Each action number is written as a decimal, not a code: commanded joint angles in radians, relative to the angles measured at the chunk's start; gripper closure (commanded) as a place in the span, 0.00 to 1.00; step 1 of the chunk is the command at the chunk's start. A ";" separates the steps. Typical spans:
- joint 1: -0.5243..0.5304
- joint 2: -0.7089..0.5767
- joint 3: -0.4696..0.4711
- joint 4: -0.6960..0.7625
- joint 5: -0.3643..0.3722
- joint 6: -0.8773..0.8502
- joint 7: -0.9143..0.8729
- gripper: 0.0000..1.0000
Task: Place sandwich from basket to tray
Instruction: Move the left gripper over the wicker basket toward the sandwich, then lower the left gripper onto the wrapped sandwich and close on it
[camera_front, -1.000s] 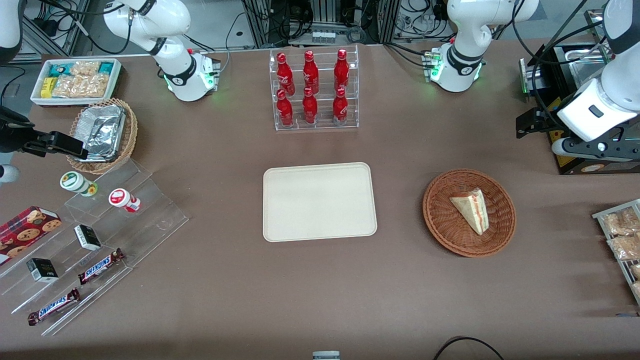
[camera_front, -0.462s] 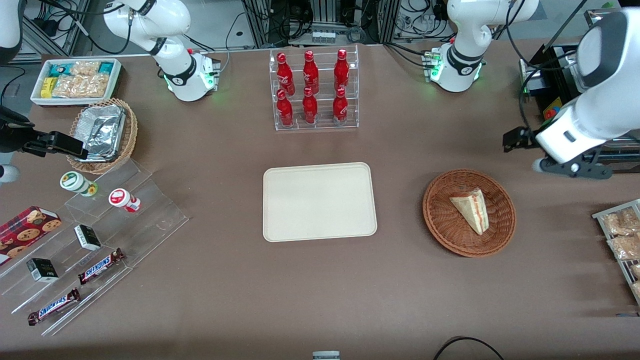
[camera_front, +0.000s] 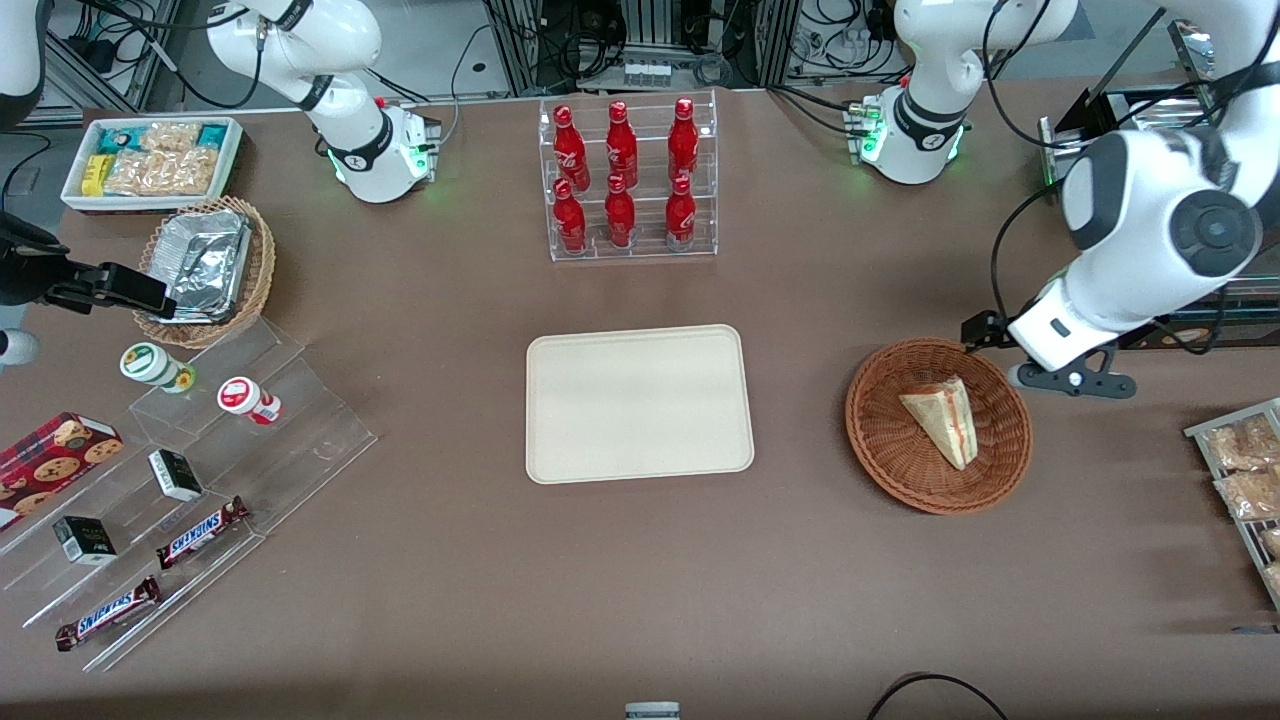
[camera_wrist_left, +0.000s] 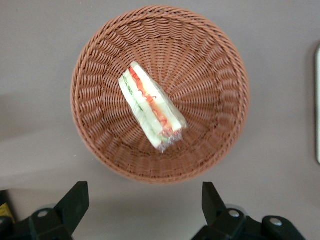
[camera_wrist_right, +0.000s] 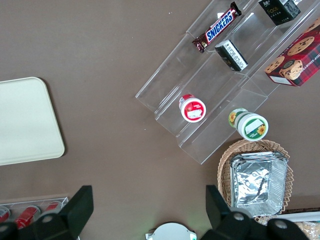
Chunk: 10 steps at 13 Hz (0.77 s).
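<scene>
Front view: one round, shallow, reddish-brown woven wicker basket (camera_front: 938, 426) sits on the brown table toward the working arm's end, holding one small triangular wedge of pale white bread, the sandwich (camera_front: 944, 417), with a red filling stripe along one edge. One flat rectangular cream-beige plastic tray (camera_front: 639, 403) lies well apart from the basket, toward the table's middle, with nothing on it. The left arm's gripper (camera_front: 1062, 378) hangs just beside the basket's rim, on the side away from the tray; its fingers cannot be told apart here. Farther from the camera than the tray, a clear acrylic rack (camera_front: 632, 180) holds six red bottles.

Left wrist view: this shows what the front view does not, the two black fingertips (camera_wrist_left: 75, 202) spread wide open with nothing between them, above bare table just outside the basket (camera_wrist_left: 210, 65). The sandwich (camera_wrist_left: 150, 107) lies near the basket's centre, its red, yellowish and green filling edge turned up, in clear wrap.

Right wrist view: only one end of the tray (camera_wrist_right: 25, 120) shows, with neither basket nor sandwich.
</scene>
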 joint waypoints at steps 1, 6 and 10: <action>-0.001 0.007 0.001 -0.071 0.000 0.116 -0.130 0.00; -0.039 0.104 -0.003 -0.071 0.003 0.264 -0.653 0.00; -0.039 0.139 -0.002 -0.073 0.005 0.290 -0.656 0.00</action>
